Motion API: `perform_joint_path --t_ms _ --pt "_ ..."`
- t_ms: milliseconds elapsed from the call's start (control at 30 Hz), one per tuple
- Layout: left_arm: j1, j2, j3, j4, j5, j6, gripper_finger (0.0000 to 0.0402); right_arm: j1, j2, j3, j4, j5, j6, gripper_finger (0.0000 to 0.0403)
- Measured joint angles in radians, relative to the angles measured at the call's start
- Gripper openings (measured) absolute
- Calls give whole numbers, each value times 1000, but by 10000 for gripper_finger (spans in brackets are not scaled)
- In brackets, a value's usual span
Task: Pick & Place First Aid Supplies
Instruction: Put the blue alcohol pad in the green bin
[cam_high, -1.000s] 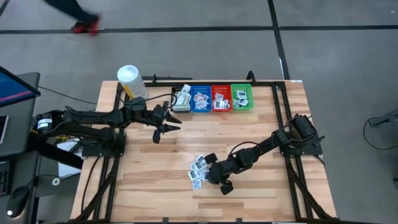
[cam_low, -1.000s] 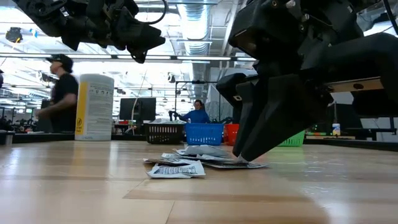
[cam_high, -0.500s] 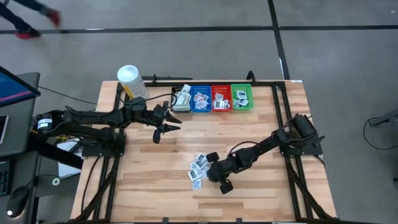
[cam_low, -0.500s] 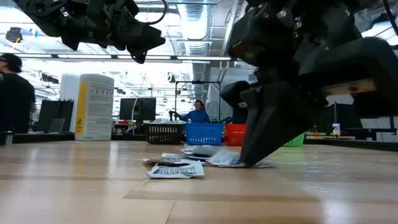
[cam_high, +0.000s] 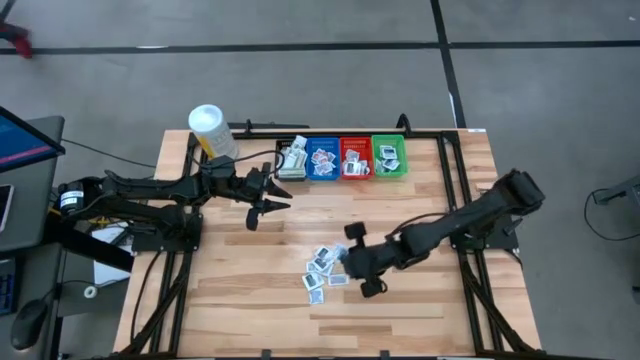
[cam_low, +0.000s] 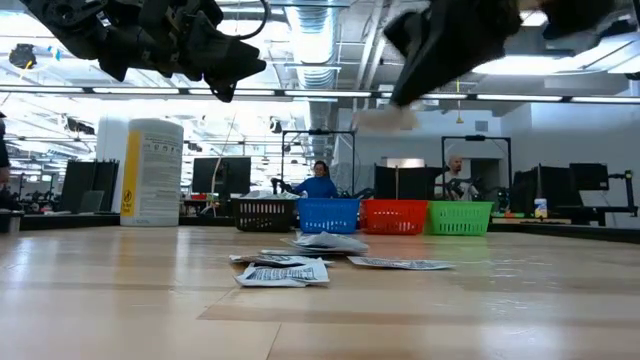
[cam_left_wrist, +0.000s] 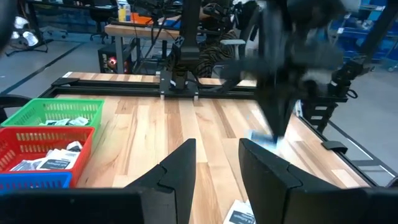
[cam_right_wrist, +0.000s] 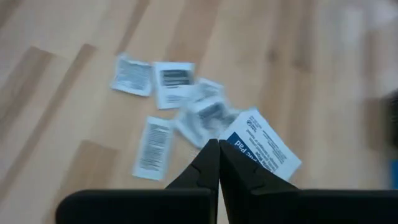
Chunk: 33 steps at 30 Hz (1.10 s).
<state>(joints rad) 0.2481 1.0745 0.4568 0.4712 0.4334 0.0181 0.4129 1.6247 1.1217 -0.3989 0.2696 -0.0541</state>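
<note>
Several first aid packets lie loose in a small heap on the wooden table, seen also in the low view and the right wrist view. My right gripper hangs above the heap's right side, shut on one white packet with a blue band. My left gripper waits open and empty high over the table's far left part, its fingers pointing about level. My right gripper pinches the blue-banded packet by one edge near a corner between its two fingertips. The fingers slant down from the table's right side. The packet sticks out sideways from the fingers and is lifted clear of the table and the heap.
Along the far edge stand a black bin, a blue bin, a red bin and a green bin, all with packets inside. A white tub with a yellow label stands at the far left. People are in the room behind.
My right gripper has risen from the heap's right edge, tipping to a less steep slant, and has drifted slightly toward the far right. The blue-banded packet has come up with it and is now clear of the table. One other packet has shifted slightly to the right; the rest lie about as before.
</note>
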Motion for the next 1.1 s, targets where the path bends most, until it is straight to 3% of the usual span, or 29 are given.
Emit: perform_joint_path --t_ms 233,533,867,1100 --pt "12 0 0 0 -19 -1 122 -37 -145 89 -87 24 -123 0" --pt "58 0 0 0 -22 -26 125 -101 -206 147 -196 16 -233 0" --pt "124 0 0 0 -22 -23 194 -216 -313 147 -315 -84 -332 0" --pt "166 0 0 0 -52 -21 207 -301 -381 111 -402 -131 -400 0"
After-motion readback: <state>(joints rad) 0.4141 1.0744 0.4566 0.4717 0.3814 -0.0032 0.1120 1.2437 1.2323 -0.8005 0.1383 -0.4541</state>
